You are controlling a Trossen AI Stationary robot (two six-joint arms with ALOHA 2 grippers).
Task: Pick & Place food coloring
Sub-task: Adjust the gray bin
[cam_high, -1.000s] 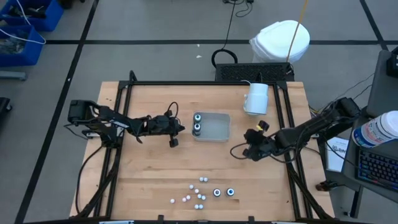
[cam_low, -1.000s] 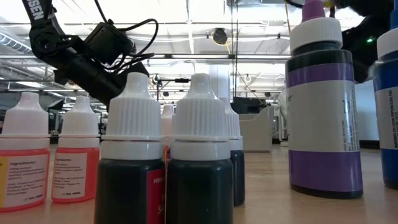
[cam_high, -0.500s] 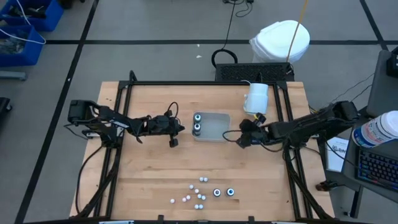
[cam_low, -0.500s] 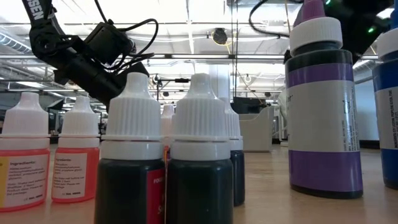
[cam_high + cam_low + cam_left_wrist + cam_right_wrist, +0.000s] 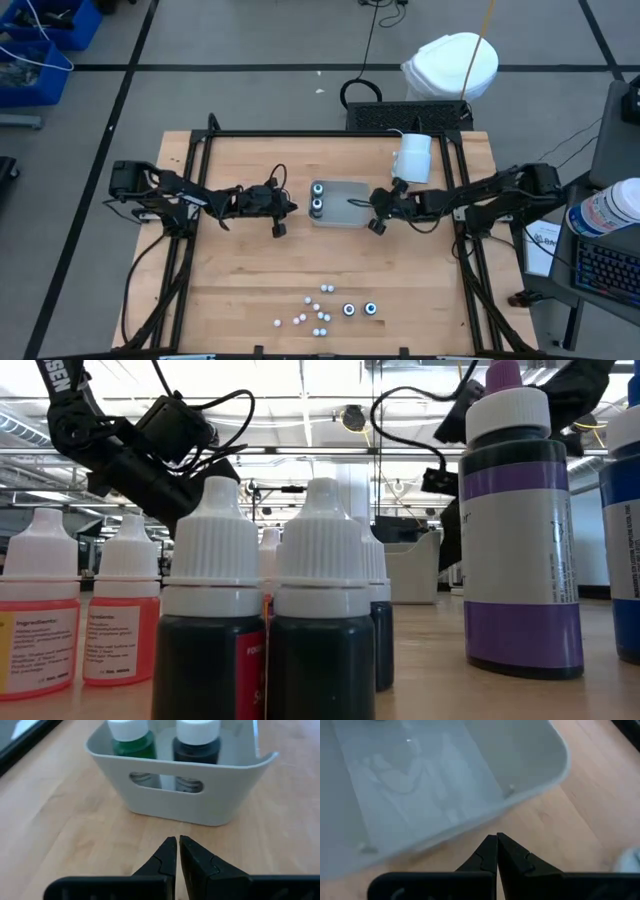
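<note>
The grey tray [image 5: 345,207] sat near the middle of the table [image 5: 240,290], holding 2 food coloring bottles [image 5: 317,198] against its left wall. The left gripper [image 5: 287,210] rested just left of the tray, fingers pressed together on nothing. The right gripper [image 5: 372,213] hovered at the tray's right rim, also closed and empty. 2 more bottles [image 5: 359,309] and the small white-capped bottles [image 5: 313,311] stood near the table's front edge.
</note>
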